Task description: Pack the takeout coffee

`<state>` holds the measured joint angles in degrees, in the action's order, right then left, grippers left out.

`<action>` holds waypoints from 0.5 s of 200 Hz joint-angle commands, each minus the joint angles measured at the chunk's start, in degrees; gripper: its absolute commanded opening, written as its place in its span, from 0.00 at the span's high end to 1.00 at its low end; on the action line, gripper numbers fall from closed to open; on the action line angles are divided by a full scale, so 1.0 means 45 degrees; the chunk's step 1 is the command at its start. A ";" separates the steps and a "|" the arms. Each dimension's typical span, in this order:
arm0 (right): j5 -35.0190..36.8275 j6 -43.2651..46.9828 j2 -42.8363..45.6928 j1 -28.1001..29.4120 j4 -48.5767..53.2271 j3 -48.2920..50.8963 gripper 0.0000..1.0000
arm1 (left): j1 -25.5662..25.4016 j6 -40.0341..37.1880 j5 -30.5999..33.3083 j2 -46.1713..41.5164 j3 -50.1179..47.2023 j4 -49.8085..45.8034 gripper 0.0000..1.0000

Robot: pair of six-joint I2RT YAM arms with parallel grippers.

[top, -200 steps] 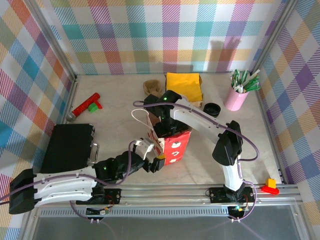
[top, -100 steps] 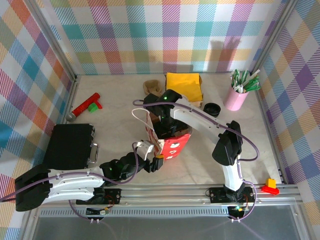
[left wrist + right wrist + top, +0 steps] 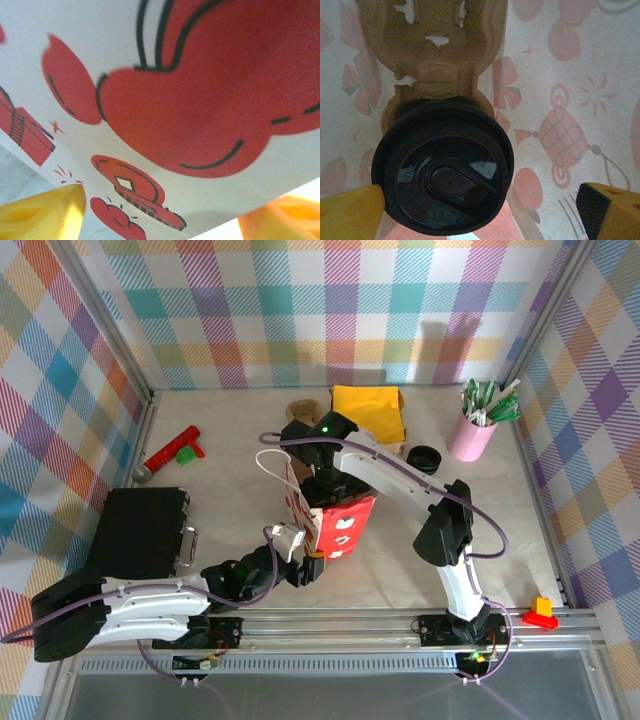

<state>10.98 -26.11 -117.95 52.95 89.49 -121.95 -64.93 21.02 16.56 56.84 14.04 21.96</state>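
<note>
Takeout coffee (image 3: 442,180) inside red bag (image 3: 347,528) | left pincer (image 3: 160,210) released | right pincer (image 3: 481,202) released | marble tabletop (image 3: 235,455), plaid walls (image 3: 300,310)

One red-and-white paper bag (image 3: 340,525) stands mid-desk. The right wrist view shows one lidded cup (image 3: 442,187) and one brown cardboard piece (image 3: 432,55). One black case (image 3: 135,533) lies by the left edge. Toward the far edge are one yellow cloth (image 3: 368,412), one loose black lid (image 3: 424,457) and one pink holder (image 3: 470,437), its sticks too bunched to count. There are also one red tube (image 3: 165,455), one green block (image 3: 186,453) and one red-and-yellow block (image 3: 541,613).
</note>
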 commanded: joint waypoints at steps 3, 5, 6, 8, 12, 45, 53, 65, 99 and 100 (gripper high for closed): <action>0.0249 0.0075 -0.0194 -0.0086 0.0640 -0.0364 0.01 | 0.0151 0.0456 -0.0420 -0.1570 0.0244 -0.0955 0.17; 0.0268 0.0073 -0.0195 -0.0087 0.0650 -0.0366 0.01 | 0.0151 0.0474 -0.0443 -0.1741 0.0264 -0.1110 0.16; 0.0281 0.0066 -0.0195 -0.0087 0.0645 -0.0364 0.01 | 0.0151 0.0480 -0.0440 -0.1834 0.0281 -0.1188 0.16; 0.0290 0.0061 -0.0195 -0.0101 0.0631 -0.0342 0.01 | 0.0151 0.0499 -0.0438 -0.2002 0.0303 -0.1339 0.15; 0.0326 0.0065 -0.0210 -0.0106 0.0621 -0.0330 0.01 | 0.0151 0.0515 -0.0490 -0.2308 0.0376 -0.1656 0.15; 0.0315 0.0026 -0.0272 -0.0155 0.0524 -0.0342 0.01 | 0.0151 0.0796 -0.0930 -0.4782 0.1308 -0.4591 0.12; 0.0313 0.0004 -0.0272 -0.0165 0.0504 -0.0346 0.01 | 0.0151 0.1016 -0.0982 -0.5186 0.1656 -0.5247 0.12; 0.0303 -0.0001 -0.0290 -0.0165 0.0484 -0.0343 0.01 | 0.0151 0.1441 -0.0774 -0.5540 0.2330 -0.6180 0.12; 0.0274 -0.0075 -0.0310 -0.0164 0.0425 -0.0293 0.01 | 0.0226 0.3002 -0.0020 -0.5126 0.4795 -0.8092 0.11; 0.0274 -0.0066 -0.0311 -0.0165 0.0425 -0.0288 0.01 | 0.0237 0.3053 -0.0004 -0.5089 0.4870 -0.8146 0.11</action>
<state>11.57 -26.13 -118.56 52.47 90.11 -121.95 -64.82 28.80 14.28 32.58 28.73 -5.52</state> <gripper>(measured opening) 0.991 0.884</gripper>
